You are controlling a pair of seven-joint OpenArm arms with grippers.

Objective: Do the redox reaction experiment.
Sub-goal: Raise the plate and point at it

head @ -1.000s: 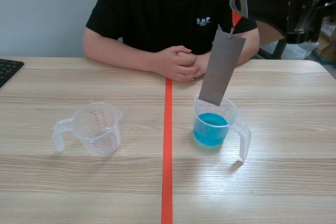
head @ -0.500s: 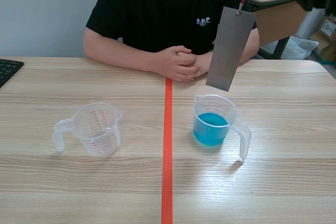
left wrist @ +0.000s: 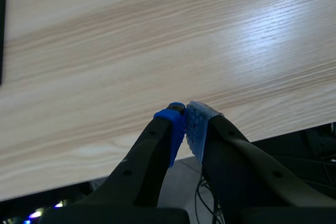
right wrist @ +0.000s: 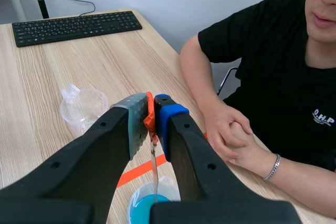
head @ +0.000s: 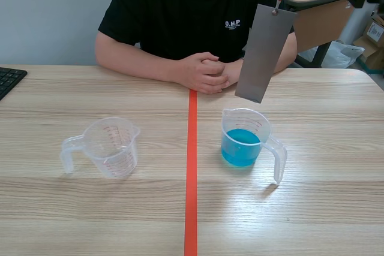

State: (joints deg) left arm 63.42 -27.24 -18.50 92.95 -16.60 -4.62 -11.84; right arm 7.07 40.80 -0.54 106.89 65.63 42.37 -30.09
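Right end effector point(right wrist: 150, 109) clamped on orange tab point(right wrist: 149, 119) of grey strip point(head: 264, 52). Scene view: strip hangs tilted, broad face showing, lower end above far rim of blue-liquid cup point(head: 243, 142), apparently clear of liquid. Right wrist view: strip only thin edge-on line above same cup; keyboard point(right wrist: 73, 24) on surface point(head: 330, 208). Empty cup point(head: 111, 147) across tape line point(head: 191, 178). Left end effector point(left wrist: 185, 124) closed on nothing, over surface edge; only left wrist view shows it.
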